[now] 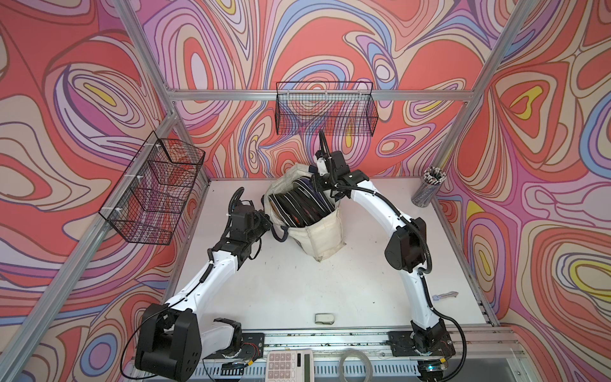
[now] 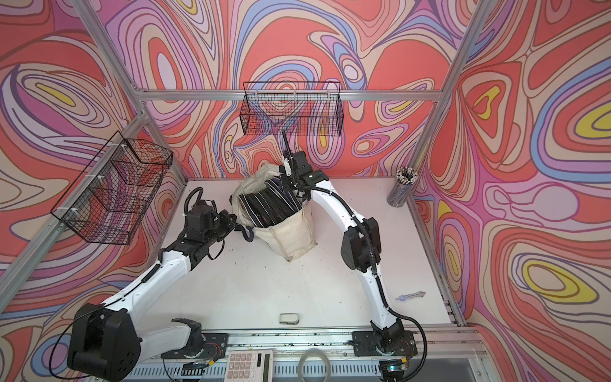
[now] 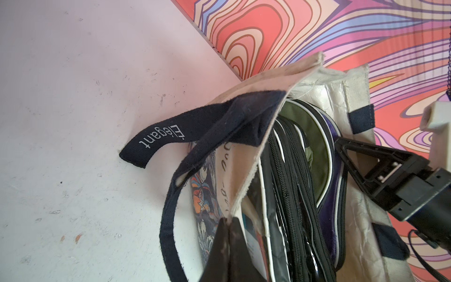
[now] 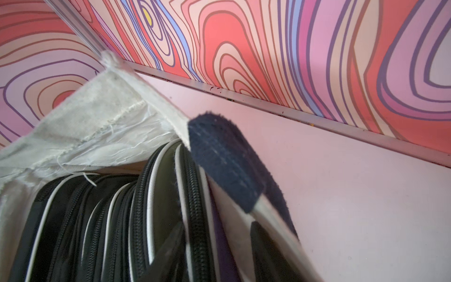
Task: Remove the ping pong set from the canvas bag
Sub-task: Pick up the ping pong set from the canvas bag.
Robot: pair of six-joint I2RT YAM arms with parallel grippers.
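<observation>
The cream canvas bag stands open on the white table, one navy handle drooping over its side. Several black zipped paddle cases, the ping pong set, stand packed on edge inside. My left gripper is shut on the bag's rim on its left side. My right gripper reaches into the bag's far right end. Its jaws stand apart astride the outermost purple-and-black case, one finger against the bag's inner wall.
Black wire baskets hang on the back wall and the left wall. A cup of pencils stands in the back right corner. A small white object, a grey tool and a calculator lie near the front.
</observation>
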